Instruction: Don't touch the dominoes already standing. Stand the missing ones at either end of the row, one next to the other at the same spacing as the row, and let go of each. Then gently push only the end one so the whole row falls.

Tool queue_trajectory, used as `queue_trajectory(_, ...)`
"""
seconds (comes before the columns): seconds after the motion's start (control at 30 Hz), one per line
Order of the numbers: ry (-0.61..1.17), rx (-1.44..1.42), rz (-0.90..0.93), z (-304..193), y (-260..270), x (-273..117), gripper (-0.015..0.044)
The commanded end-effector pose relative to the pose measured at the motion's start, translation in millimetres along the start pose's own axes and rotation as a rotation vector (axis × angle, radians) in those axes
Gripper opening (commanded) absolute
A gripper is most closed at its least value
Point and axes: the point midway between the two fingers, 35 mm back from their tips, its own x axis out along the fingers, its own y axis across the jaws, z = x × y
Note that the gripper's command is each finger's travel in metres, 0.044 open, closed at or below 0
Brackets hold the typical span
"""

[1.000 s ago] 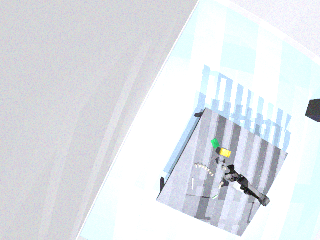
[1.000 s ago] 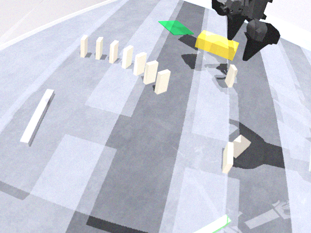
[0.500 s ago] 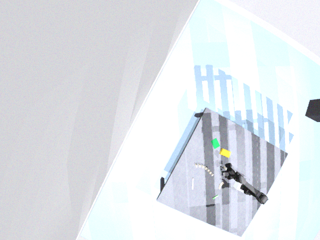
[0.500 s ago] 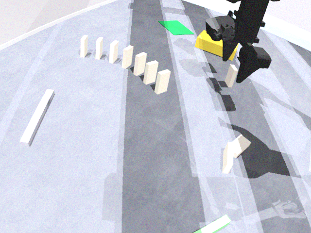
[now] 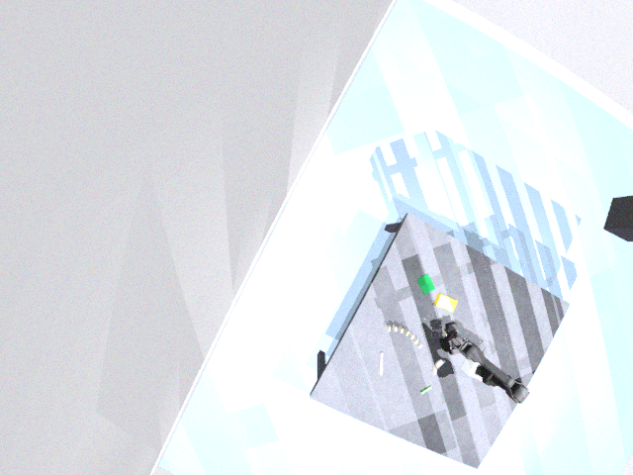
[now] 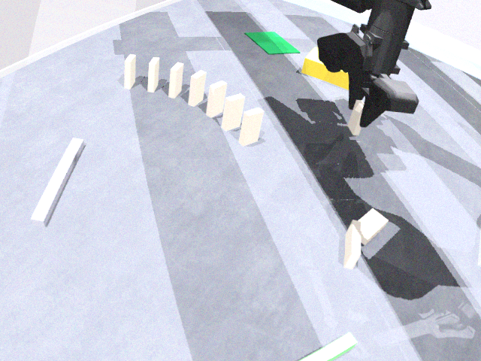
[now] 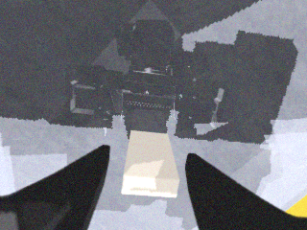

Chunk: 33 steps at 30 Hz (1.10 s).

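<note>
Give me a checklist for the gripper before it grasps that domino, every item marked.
- Loose domino between the fingers of the gripper: ok.
- Domino gripped: not ok, gaps show on both sides.
- Standing row upright: ok, all seven.
- Clearance from the yellow block: cannot tell, a finger overlaps it in view.
- Other two loose dominoes placed in the row: not ok, they lie apart from it.

Black arm (image 5: 483,361) (image 6: 389,34) stretched out over table (image 5: 357,368) (image 6: 97,271), lower end angled down. End effector (image 5: 440,328) (image 6: 356,116) (image 7: 148,156) low, fingers pointing down, partly open, tips apart, gap between them.
</note>
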Motion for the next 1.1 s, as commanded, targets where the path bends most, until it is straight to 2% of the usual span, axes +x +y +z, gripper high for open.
queue_trajectory(0.0,0.005,-0.006,-0.002,-1.1,-0.1,1.0,0.0125)
queue_trajectory(0.03,0.005,-0.006,-0.002,-1.1,-0.1,1.0,0.0107)
queue_trajectory(0.37,0.005,-0.005,-0.002,-0.7,-0.6,-1.5,0.0107)
queue_trajectory(0.43,0.004,-0.005,-0.002,2.2,-4.1,-22.2,0.0107)
queue_trajectory(0.6,0.0,-0.001,0.0,3.5,-4.0,-110.4,0.0107)
queue_trajectory(0.67,0.0,0.0,0.001,1.2,-0.4,-132.8,0.0107)
queue_trajectory(0.93,-0.001,0.011,0.001,2.6,0.4,-135.8,0.0107)
queue_trajectory(1.07,-0.004,0.242,0.002,38.4,8.9,-137.7,0.0107)
